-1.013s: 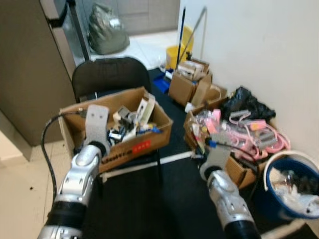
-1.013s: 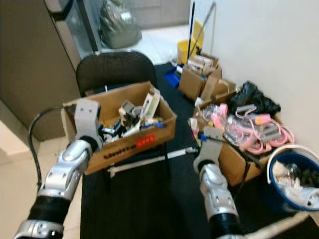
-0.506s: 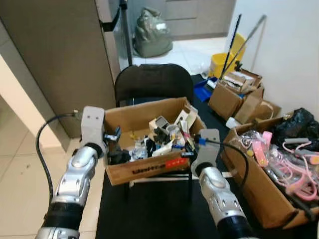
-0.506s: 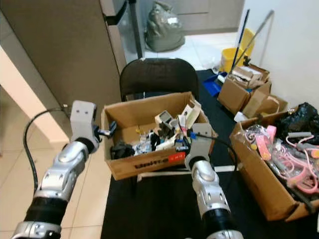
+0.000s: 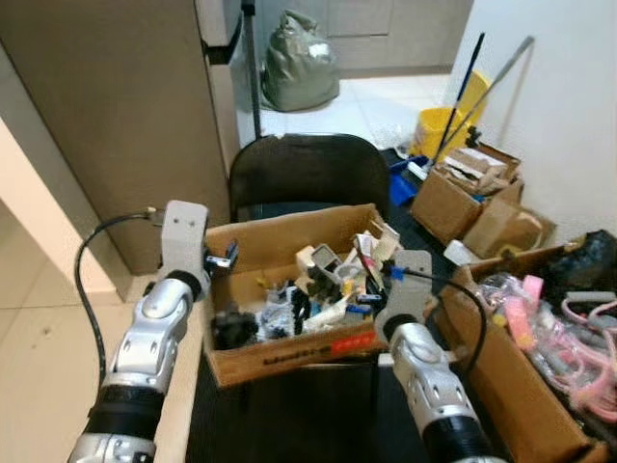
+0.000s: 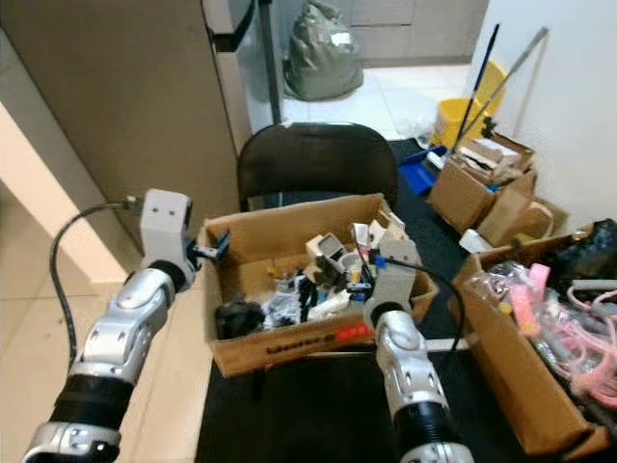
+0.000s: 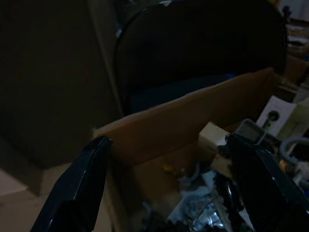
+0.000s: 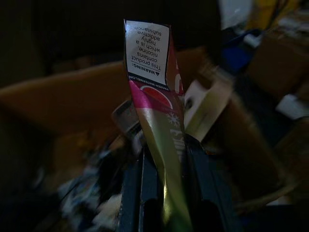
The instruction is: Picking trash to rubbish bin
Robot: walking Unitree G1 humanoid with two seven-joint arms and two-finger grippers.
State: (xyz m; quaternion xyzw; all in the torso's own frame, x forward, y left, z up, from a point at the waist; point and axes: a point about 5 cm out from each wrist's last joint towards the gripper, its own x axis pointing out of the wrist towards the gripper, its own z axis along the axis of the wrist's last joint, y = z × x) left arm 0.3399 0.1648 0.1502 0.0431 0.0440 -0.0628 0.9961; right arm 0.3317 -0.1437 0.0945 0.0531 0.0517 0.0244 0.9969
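Wrapper [image 8: 157, 111] sits clamped in your right gripper [image 8: 164, 159], unbinned, at the cardboard box's [image 5: 280, 357] three o'clock; left gripper [image 7: 164, 169] gapes at nine.

Black round-backed chair [image 5: 304, 174] centre, on dark floor mat [image 5: 318, 415]. Brown cabinet wall [image 5: 106, 125] left of chair. Beige floor tiles [image 5: 39, 338] beside it. White wall [image 5: 569, 96] right of chair.
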